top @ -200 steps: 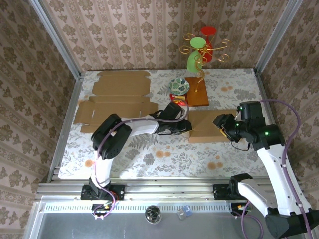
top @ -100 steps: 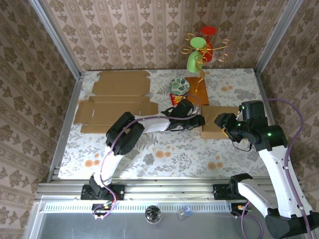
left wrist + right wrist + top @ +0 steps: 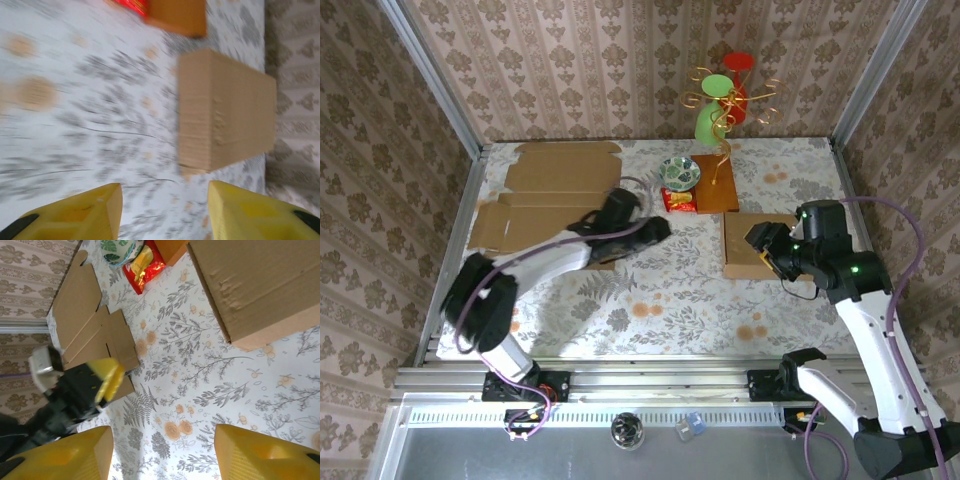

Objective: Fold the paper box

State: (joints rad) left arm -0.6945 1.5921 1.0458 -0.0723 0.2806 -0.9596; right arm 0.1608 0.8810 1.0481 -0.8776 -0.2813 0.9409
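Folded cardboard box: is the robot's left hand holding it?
No, the left hand is open and empty, and the folded cardboard box lies on the table beyond it, untouched.

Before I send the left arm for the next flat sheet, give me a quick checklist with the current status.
1. Left gripper empty, jaws apart: ok.
2. Right gripper empty, jaws apart: ok.
3. Folded box resting on the table, outside both grippers: ok.
4. Flat cardboard free of overlap: not ok, the left arm crosses its near edge in the top view.
5. Left wrist view sharp enough to aim with: not ok, blurred.
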